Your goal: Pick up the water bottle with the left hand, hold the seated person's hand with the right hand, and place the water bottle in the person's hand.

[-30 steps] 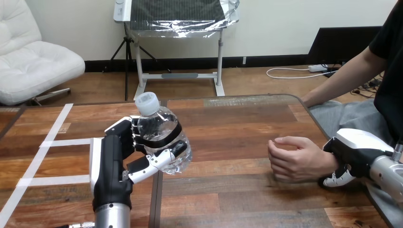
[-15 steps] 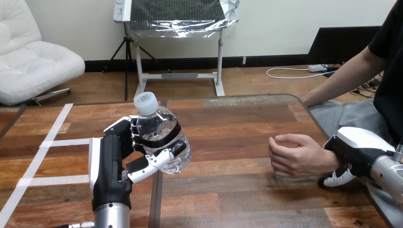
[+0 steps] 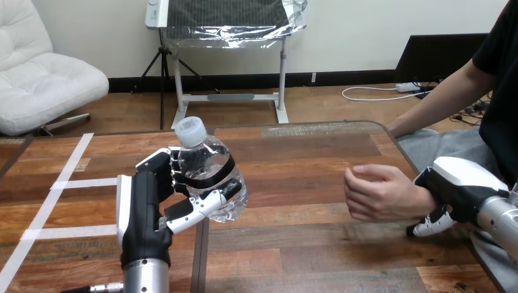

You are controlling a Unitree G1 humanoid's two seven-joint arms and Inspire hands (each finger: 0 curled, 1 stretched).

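1. Water bottle (image 3: 212, 177): clear with a dark band round its middle. It is held off the table (image 3: 305, 159), gripped between the left hand's fingers and thumb.
2. Long axis: near upright, tilted. The white cap (image 3: 189, 131) points up and away, above the fingers. The base sits low, just past the thumb.
3. Left hand (image 3: 143, 207): fingers (image 3: 160, 163) curled round the bottle's left side, thumb (image 3: 207, 204) clamped on the near side.
4. Right hand (image 3: 455, 189): fingers (image 3: 429, 227) curled under the person's wrist (image 3: 420, 200), white shell above it.
5. Person's hand (image 3: 379, 192): loosely closed, just beyond the right fingers, well apart from the bottle.
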